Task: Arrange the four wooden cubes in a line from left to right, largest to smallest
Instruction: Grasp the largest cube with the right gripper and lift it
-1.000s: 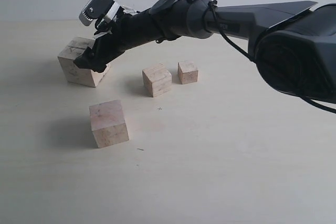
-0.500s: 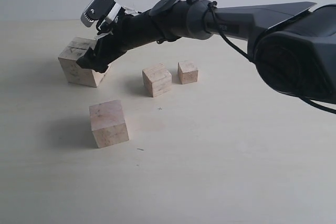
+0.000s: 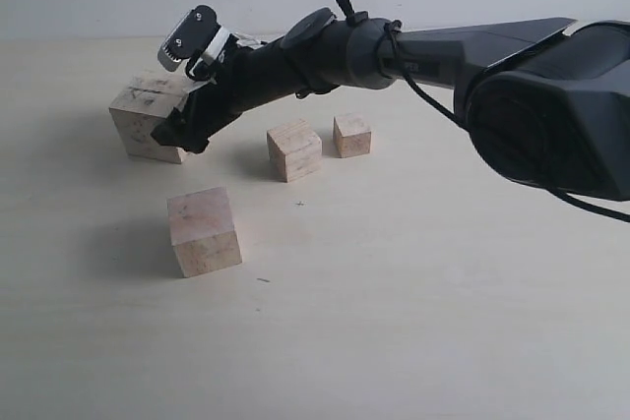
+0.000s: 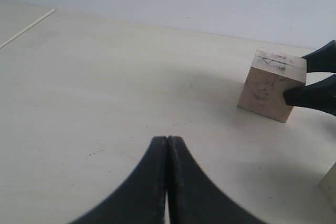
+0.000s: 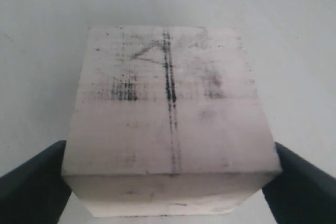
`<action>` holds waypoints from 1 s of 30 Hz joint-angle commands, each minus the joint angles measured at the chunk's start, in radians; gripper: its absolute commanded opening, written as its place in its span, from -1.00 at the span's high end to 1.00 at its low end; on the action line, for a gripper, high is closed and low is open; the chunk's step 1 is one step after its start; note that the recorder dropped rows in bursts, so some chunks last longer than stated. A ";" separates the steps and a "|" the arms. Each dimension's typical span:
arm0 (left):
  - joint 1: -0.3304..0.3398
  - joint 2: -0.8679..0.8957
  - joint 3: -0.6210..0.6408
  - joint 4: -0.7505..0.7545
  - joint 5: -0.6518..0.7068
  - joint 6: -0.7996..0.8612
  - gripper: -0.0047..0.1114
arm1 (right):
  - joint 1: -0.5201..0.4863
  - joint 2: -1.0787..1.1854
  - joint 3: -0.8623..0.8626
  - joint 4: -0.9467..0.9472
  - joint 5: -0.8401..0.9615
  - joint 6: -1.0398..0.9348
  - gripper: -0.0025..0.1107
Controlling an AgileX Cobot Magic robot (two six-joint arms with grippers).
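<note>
The largest cube point(image 3: 143, 115), with dark smudges and a groove on top, rests on the table at the far left. My right gripper point(image 3: 184, 133) reaches across from the right and is shut on it. The right wrist view shows this cube point(image 5: 168, 114) held between the two black fingers point(image 5: 37, 182). The second-largest cube point(image 3: 204, 231) stands alone nearer the front. Side by side in the middle are the third cube point(image 3: 294, 150) and the smallest cube point(image 3: 352, 135). My left gripper point(image 4: 167, 140) is shut on nothing, well above bare table, facing the largest cube point(image 4: 270, 85).
The pale table point(image 3: 413, 302) ends at a plain wall behind. The right arm point(image 3: 394, 46) spans the scene above the two small cubes. A corner of another cube point(image 4: 331, 187) shows at the edge of the left wrist view.
The right gripper has sunk lower and shifted slightly right at the largest cube, which has not moved. The other three cubes have not moved.
</note>
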State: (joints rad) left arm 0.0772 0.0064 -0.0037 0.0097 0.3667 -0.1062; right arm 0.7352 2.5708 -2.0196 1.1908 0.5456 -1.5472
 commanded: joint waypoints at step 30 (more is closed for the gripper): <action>0.002 -0.006 0.004 0.002 -0.013 -0.002 0.92 | 0.115 -0.102 -0.003 -0.259 0.282 0.146 0.96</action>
State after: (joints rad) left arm 0.0772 0.0064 -0.0037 0.0097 0.3667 -0.1062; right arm 0.8203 2.4883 -2.0196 0.9394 0.8882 -1.4206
